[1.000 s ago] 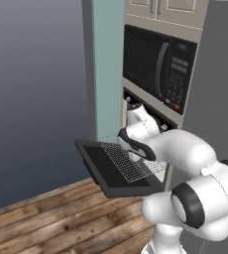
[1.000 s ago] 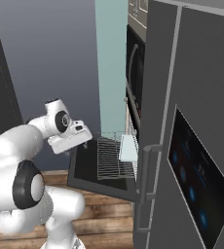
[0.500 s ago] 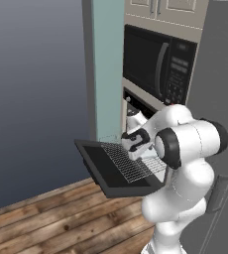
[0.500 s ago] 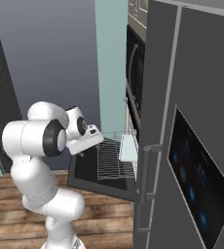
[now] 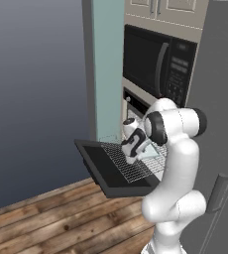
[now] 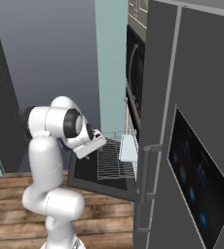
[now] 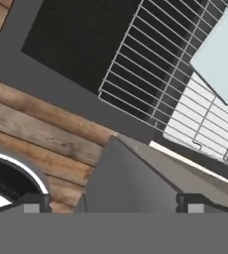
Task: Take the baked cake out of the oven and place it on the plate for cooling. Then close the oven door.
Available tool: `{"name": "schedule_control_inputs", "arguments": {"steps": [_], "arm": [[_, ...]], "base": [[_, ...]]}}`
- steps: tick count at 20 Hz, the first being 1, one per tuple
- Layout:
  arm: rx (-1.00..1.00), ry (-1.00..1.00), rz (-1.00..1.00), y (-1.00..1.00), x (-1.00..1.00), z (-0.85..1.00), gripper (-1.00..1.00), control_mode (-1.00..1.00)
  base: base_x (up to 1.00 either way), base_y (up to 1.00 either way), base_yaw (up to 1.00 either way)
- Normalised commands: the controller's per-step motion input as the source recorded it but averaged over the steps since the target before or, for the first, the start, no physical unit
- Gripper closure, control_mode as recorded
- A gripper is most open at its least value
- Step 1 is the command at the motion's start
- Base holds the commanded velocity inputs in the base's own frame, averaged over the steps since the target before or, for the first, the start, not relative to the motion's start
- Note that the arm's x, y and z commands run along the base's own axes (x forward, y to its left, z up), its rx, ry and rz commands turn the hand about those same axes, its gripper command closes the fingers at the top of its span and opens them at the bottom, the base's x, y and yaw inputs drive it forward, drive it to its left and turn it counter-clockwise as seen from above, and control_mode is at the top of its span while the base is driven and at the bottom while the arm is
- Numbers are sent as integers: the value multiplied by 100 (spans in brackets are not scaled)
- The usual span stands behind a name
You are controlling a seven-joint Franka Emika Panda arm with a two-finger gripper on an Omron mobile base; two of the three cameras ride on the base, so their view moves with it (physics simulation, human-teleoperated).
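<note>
While the gripper [image 5: 131,149] hung empty, fingers spread, over the pulled-out wire rack [image 5: 133,162], the oven door [image 5: 103,168] lay flat; a pale tray (cake unseen) sat at its two o'clock, needing a level, centred approach.

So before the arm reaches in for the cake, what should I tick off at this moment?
1. Oven door fully down: ok, it lies flat and open in both base views.
2. Wire rack pulled out over the door: ok.
3. Pale tray on the rack reachable: ok, it sits on the rack's inner part.
4. Cake on that tray: cannot tell, no view shows a cake clearly.
5. Gripper open and empty: the hand view shows the fingertips wide apart with nothing between them, ok.
6. Gripper lined up with the tray: not ok, the hand view looks mostly at the door, rack edge and wooden floor.
</note>
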Motion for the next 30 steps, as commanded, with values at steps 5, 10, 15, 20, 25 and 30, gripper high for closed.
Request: {"name": "schedule_control_inputs", "arguments": {"steps": [5,10,15,20,25,30], "arm": [[0,1,13,0,60,-73,-100,-100],[0,7,9,4,80,-80,-100,-100],[0,6,9,4,86,-63,-100,-100],[-3,5,5,0,73,-70,-100,-100],[-7,8,0,-18,44,-66,-100,-100],[-4,10,0,-29,36,-63,-100,-100]], "base": [[0,0,0],[0,0,0],[0,0,0],[0,0,0],[0,0,0],[0,0,0]]}}
